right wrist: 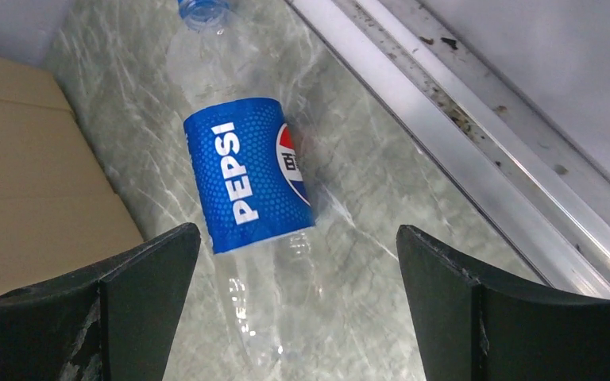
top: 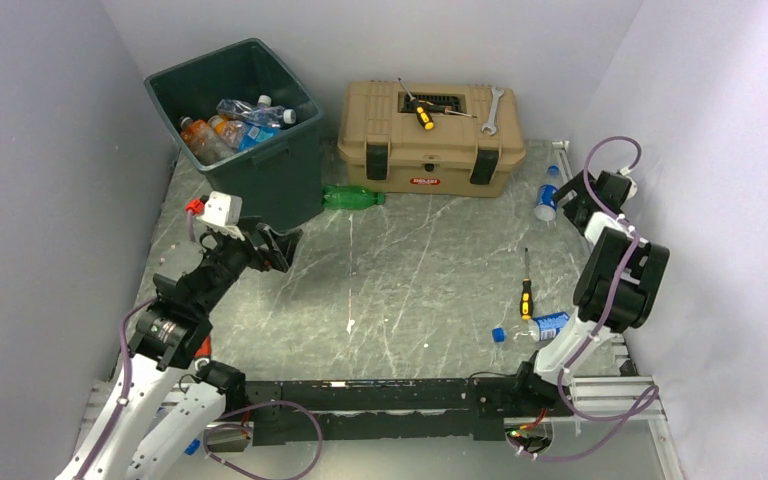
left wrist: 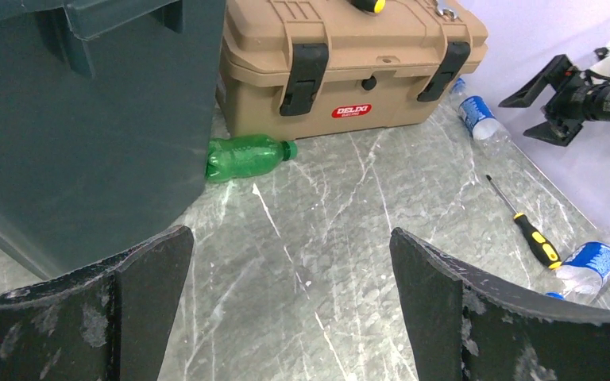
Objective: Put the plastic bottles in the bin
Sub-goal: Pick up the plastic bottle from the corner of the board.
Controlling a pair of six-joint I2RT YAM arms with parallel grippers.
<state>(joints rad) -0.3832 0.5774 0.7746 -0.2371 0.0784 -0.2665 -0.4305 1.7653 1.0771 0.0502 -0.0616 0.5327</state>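
The dark green bin [top: 282, 178] stands at the back left with several plastic bottles [top: 238, 126] inside. A green bottle [top: 352, 197] [left wrist: 246, 156] lies on the table against the bin's base. My left gripper [top: 285, 248] [left wrist: 290, 238] hovers open in front of the bin, nothing between its fingers. A clear Pepsi bottle [top: 546, 200] [right wrist: 250, 171] lies at the back right. My right gripper [top: 572, 205] [right wrist: 298, 234] is open just over it, the bottle's clear lower end not yet between the fingers. Another blue-labelled bottle [top: 550, 325] [left wrist: 593, 266] lies near the right arm's base.
A tan toolbox [top: 430, 135] [right wrist: 24, 159] sits at the back centre with a wrench [top: 492, 110] and a screwdriver [top: 421, 112] on its lid. A yellow-handled screwdriver [top: 526, 290] [left wrist: 526, 224] and a blue cap [top: 498, 335] lie on the table. A metal rail [right wrist: 461, 135] runs along the right wall.
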